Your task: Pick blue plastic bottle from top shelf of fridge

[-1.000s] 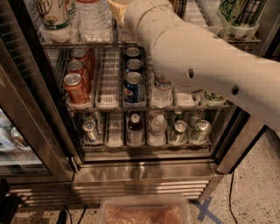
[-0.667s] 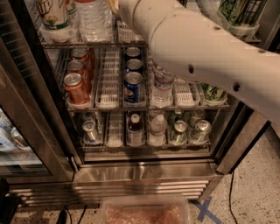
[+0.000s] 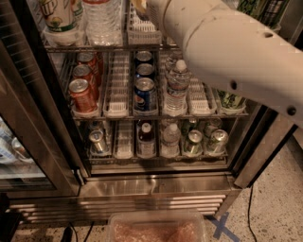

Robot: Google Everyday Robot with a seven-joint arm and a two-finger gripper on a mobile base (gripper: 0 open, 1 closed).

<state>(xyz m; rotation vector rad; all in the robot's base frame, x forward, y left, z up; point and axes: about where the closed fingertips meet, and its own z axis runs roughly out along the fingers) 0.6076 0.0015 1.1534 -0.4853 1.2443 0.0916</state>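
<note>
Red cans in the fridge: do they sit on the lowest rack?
No: the red cans stand on the middle rack, while the hand is up at the top shelf.

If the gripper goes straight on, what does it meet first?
Probably the clear water bottle on the top shelf; the gripper is cut off at the upper edge, so depth is unclear.

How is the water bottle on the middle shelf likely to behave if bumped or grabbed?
The water bottle stands tall and narrow, so a bump would probably tip it. Its thin clear plastic likely gives under a squeeze. The hand is above it at the top shelf, at the picture's top edge, just beyond the arm.
</note>
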